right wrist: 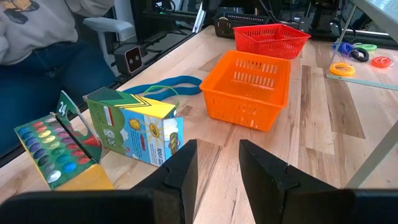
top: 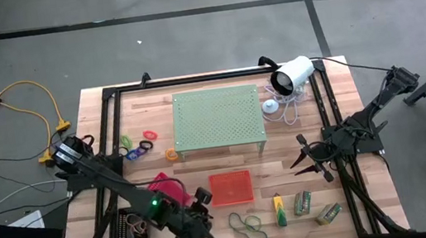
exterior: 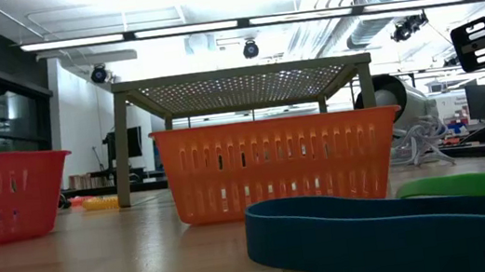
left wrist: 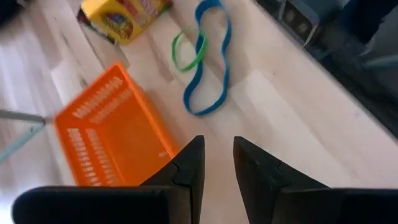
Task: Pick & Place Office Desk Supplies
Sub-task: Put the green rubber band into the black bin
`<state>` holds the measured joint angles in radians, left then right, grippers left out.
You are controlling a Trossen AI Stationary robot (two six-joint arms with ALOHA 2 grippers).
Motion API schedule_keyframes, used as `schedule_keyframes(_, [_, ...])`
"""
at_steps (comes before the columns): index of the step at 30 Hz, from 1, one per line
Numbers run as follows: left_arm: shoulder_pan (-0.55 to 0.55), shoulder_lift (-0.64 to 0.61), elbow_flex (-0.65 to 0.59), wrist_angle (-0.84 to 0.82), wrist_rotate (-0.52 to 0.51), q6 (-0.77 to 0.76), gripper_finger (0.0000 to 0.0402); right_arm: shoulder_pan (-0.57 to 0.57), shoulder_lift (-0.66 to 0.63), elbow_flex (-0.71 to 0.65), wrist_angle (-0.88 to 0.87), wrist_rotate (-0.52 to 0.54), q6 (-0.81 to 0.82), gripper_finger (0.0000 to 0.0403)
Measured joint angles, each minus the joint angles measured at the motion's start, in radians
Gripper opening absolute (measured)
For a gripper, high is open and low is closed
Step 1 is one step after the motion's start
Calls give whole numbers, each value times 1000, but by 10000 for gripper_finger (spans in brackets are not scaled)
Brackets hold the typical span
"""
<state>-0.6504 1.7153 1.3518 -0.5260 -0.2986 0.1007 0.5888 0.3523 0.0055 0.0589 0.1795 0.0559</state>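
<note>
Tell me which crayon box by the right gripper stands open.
The crayon box nearest the seated person: its lid is flipped up and rows of coloured crayon tips show. The green box beside it lies closed on its side.

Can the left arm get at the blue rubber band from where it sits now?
Probably yes. The left gripper hangs empty, jaws apart, just short of the blue rubber band, with bare wood between them. The orange tray sits off to one side, and the green band crosses the blue one.

Left gripper [top: 197, 228] hangs over the desk [top: 349, 192] front edge, beside the orange tray [top: 230, 187]. Blue and green rubber bands [top: 248, 226] lie just right of it; right gripper [top: 309, 161] sits farther right.
</note>
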Motion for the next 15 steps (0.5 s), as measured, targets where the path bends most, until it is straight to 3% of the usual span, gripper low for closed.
schedule_keyframes(15, [55, 131, 0, 165, 94, 78, 78, 0, 0, 0, 2, 1, 0, 106])
